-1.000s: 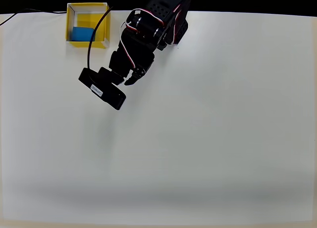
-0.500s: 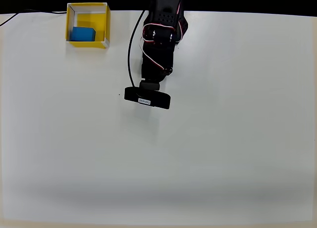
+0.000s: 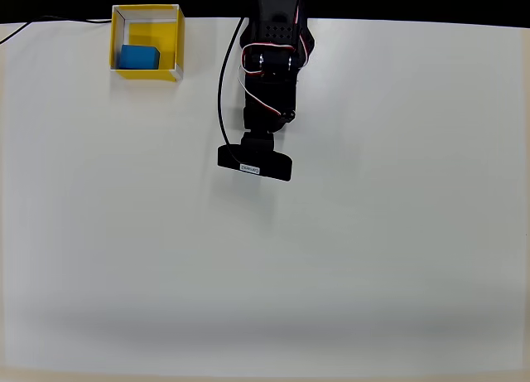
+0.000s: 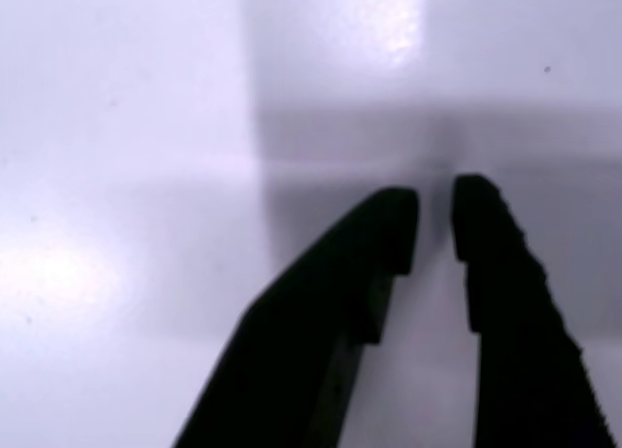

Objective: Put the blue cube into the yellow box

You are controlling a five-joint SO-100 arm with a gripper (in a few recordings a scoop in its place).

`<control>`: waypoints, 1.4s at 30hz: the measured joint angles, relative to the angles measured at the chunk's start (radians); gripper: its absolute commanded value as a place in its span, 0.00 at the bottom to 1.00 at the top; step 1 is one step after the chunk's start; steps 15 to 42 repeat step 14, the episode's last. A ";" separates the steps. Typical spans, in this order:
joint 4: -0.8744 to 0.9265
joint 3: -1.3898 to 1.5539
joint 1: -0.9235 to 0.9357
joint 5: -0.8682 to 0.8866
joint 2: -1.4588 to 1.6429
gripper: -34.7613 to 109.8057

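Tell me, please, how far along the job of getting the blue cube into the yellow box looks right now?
Done: the blue cube lies inside the yellow box. In hand: nothing; the gripper is nearly closed and empty over the bare white table, well away from the box. Left: apparently nothing.

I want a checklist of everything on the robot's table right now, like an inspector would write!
Surface: white table, bare and evenly lit.
Job's things: blue cube sits inside the yellow box, at the box's left side, near the table's top-left edge in the overhead view.
Clutter: nothing seen.
End effector: the end effector hangs over bare table, fingers nearly together with a thin gap, holding nothing.
Cables: a black cable loops beside the arm; another cable crosses the top-left corner.
Surroundings: dark strip beyond the table's far edge.
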 measured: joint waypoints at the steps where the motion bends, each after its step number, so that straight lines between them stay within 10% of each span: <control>1: 0.000 0.000 -0.003 0.000 0.000 0.24; 42: 0.000 0.000 -0.006 0.000 0.000 0.24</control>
